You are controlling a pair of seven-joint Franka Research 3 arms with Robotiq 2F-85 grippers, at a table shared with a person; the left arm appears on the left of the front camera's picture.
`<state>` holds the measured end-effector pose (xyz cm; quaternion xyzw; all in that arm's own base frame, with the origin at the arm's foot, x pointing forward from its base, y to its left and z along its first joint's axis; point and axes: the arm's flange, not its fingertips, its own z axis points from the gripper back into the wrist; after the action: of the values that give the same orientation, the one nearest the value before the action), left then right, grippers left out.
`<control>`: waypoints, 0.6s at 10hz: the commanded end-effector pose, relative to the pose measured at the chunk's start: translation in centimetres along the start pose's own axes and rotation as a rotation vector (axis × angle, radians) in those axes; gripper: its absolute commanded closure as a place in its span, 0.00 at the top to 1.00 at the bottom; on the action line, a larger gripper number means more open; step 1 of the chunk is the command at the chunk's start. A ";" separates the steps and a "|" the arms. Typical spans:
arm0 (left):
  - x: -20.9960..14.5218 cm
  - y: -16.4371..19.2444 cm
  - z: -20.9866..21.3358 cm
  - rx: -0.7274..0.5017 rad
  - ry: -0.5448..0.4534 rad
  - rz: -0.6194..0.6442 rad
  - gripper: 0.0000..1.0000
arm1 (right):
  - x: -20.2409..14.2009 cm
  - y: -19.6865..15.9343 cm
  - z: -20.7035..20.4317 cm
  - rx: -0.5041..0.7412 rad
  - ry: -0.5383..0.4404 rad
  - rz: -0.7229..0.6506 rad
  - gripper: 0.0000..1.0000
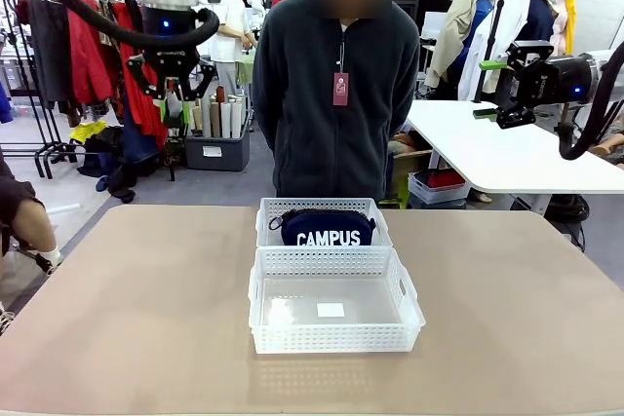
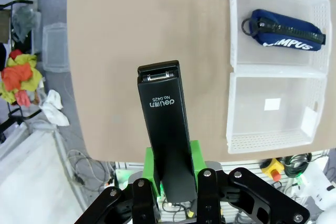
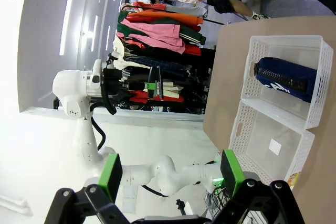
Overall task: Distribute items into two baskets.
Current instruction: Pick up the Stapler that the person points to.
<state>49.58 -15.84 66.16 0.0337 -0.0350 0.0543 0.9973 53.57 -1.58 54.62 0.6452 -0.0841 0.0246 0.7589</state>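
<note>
Surface (image 1: 127,309) carries two white baskets on its centre line, one behind the other, long sides touching. Far basket (image 1: 322,205) sits toward the far edge and near basket (image 1: 336,338) toward the robot's edge.

Far basket has the navy CAMPUS pouch (image 1: 327,229) lying in it, long axis parallel to the far edge. Near basket holds no item, so judging by that it's the drop target.

Left tool (image 1: 175,104) hangs high, over the left part of the surface. Its pads are clamped on the black stapler (image 2: 165,140) at one end. The stapler's long axis runs along the fingers and sticks straight out beyond them.

Right tool (image 1: 490,90) is up off the right edge, jaws spread wide, nothing between them.

Key relation: seen from the left wrist, both baskets lie off to one side of the stapler, not under it. The left arm has to traverse toward the surface centre and the robot's edge, then descend. Stapler is much shorter than the near basket, so its orientation isn't critical.
</note>
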 end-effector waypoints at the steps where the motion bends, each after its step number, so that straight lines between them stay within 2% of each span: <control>1: 0.1 0.5 1.5 -0.017 -0.013 0.004 0.00 | 0.0 0.2 0.0 0.001 -0.003 0.001 1.00; 4: -0.2 1.2 3.3 -0.034 -0.050 0.000 0.00 | 0.0 0.2 0.0 0.001 -0.003 0.001 1.00; 6: 0.0 0.4 2.8 -0.022 -0.048 0.007 0.00 | 0.0 0.2 0.0 0.001 -0.003 0.001 1.00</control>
<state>49.36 -15.62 69.26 0.0220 -0.0618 0.0547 0.9963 53.57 -1.58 54.62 0.6452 -0.0841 0.0246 0.7589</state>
